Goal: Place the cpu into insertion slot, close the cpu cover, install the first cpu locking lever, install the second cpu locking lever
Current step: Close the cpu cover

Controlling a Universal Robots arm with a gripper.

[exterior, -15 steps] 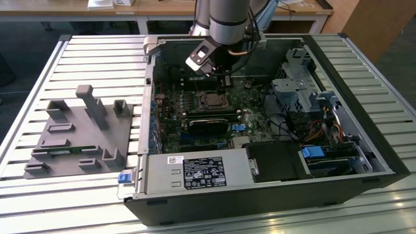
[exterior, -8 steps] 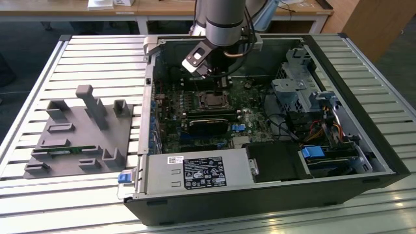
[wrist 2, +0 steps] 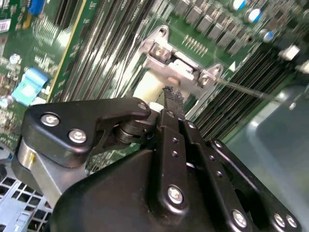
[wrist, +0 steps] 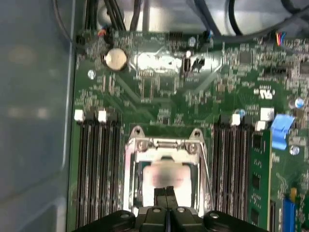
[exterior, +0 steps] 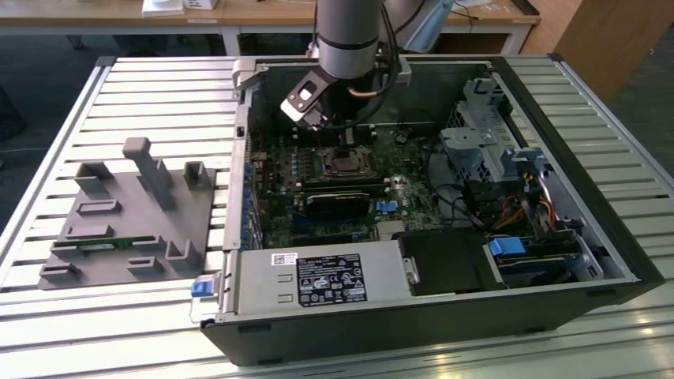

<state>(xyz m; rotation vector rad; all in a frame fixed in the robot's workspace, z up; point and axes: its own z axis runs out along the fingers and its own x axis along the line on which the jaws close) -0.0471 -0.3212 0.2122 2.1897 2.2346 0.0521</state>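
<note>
Tabletop (exterior: 158,95): slatted metal. It carries the open computer case and, on the exterior view's left, a grey fixture (exterior: 126,229) well apart from the work.
Computer case (exterior: 421,328): it lies on its side with the panel off, so I look straight at the board inside.
Arm (exterior: 348,31): it reaches down into the case from above, and its end hangs over the socket area.
Motherboard (wrist: 159,92): green, with long black memory slots (wrist: 96,169) on both sides of the socket.
Insertion slot (exterior: 342,163): near the middle of the board, directly under the tool.
Cpu cover (wrist: 166,145): the silvery frame appears to lie down flat over the slot, and I see its hinge bar with two screws in both wrist views.
Cpu (wrist: 166,175): it sits in the slot, and its pale top shows through the cover's square opening.
Fingers (wrist: 161,195): they are pressed together with no gap and I see nothing gripped between them. The tips are just over the cpu's edge, and I cannot tell if they touch it.
Locking lever (wrist 2: 251,91): a thin wire that runs out from one corner of the hinge, across the memory slots. I cannot tell if it is latched.
</note>
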